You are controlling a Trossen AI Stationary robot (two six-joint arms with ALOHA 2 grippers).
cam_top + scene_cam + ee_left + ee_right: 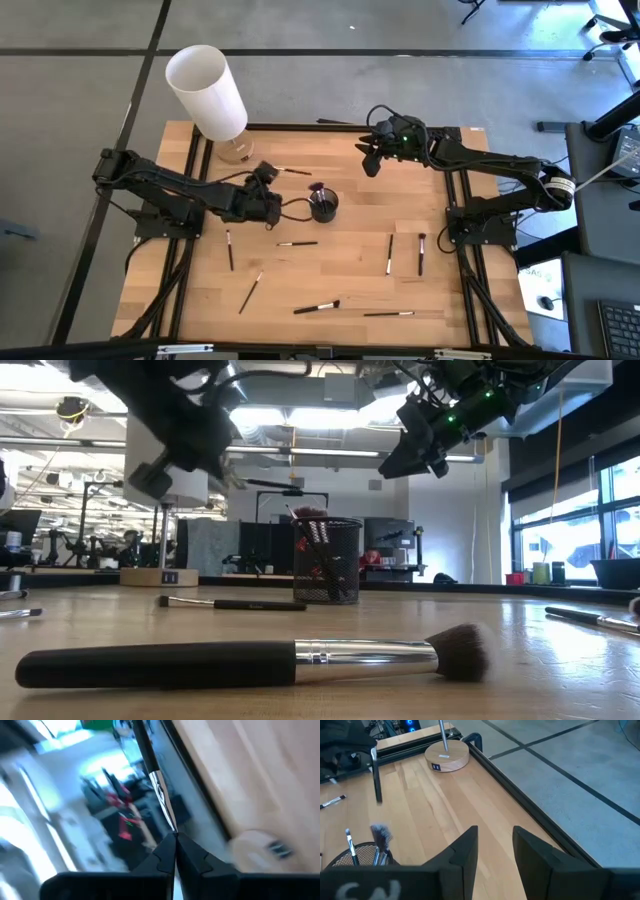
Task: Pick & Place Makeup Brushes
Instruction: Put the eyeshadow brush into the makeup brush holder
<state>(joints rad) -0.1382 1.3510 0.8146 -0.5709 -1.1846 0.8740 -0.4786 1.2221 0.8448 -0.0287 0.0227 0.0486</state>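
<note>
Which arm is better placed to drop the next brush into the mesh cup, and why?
The left. Its pincer is shut on a brush and hangs beside the mesh cup. The right pincer is open and empty, raised near the table's far edge.

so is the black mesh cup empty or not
Not empty: the black mesh cup stands upright with several makeup brushes sticking out of its top.

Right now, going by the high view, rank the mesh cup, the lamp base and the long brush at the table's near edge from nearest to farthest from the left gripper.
1. The lamp base, just up and left of the left gripper, which pinches a brush.
2. The mesh cup, to the gripper's right.
3. The long brush, at the near edge, farthest.
</note>
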